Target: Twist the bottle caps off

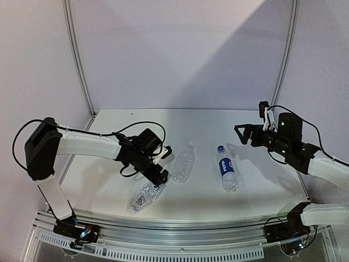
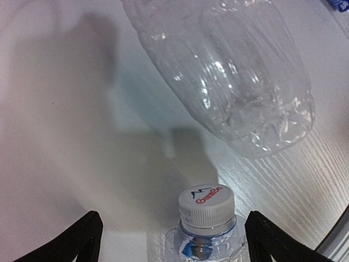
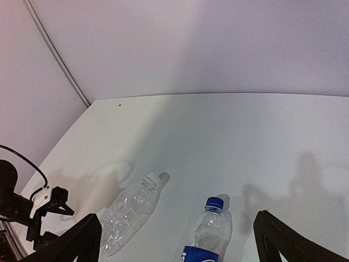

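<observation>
Your left tool (image 2: pixel 173 218) has its fingers apart, one on each side of the dented bottle (image 1: pixel 146 197), which lies at the front of the tabletop (image 1: pixel 109 180). Its white cap (image 2: pixel 206 204) sits nearer the right finger. Close on the stiff neck just under the cap, not on the soft body, which will likely buckle. Your right tool (image 3: pixel 177 218), also apart, hangs raised and well away near the labelled bottle (image 1: pixel 227 169). Bring it onto the cap's ribbed side, squarely. The cap top carries a mountain outline and red script I cannot read surely. The blue label's white lettering is too small.
</observation>
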Robot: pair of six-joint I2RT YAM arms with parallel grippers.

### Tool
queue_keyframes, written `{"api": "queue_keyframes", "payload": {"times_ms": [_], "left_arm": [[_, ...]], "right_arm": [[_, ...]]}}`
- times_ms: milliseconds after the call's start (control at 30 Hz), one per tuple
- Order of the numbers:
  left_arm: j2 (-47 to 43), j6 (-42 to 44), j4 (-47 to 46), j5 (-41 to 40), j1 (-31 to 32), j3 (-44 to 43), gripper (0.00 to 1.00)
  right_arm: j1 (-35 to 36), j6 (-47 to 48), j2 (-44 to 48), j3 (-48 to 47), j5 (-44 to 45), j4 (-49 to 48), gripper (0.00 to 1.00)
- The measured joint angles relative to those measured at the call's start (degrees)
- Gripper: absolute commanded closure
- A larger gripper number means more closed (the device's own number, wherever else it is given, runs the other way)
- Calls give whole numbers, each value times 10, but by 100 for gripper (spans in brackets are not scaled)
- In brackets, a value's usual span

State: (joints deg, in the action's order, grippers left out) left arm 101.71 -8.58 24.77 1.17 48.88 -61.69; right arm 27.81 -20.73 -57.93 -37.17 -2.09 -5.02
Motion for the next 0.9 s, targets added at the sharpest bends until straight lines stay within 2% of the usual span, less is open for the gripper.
{"api": "queue_keyframes", "payload": {"times_ms": [267, 500, 567, 600, 667, 733, 900], "left_arm": [[-19, 0, 40, 33, 37, -2, 5], [27, 8, 114, -10, 54, -18, 4], [35, 11, 126, -18, 68, -18, 7], [36, 12, 130, -26, 73, -18, 12], [36, 17, 139, -31, 78, -18, 43], [36, 17, 141, -31, 79, -19, 63], [28, 30, 147, -26, 79, -26, 67]], "right_arm": [[0, 1, -1, 0, 0, 0, 1], [0, 0, -18, -1, -4, 5, 1], [0, 0, -19, -1, -6, 8, 1], [0, 0, -19, -1, -7, 7, 1], [0, 0, -19, -2, -11, 8, 1], [0, 0, -19, -2, -13, 7, 1], [0, 0, -19, -3, -14, 8, 1]]}}
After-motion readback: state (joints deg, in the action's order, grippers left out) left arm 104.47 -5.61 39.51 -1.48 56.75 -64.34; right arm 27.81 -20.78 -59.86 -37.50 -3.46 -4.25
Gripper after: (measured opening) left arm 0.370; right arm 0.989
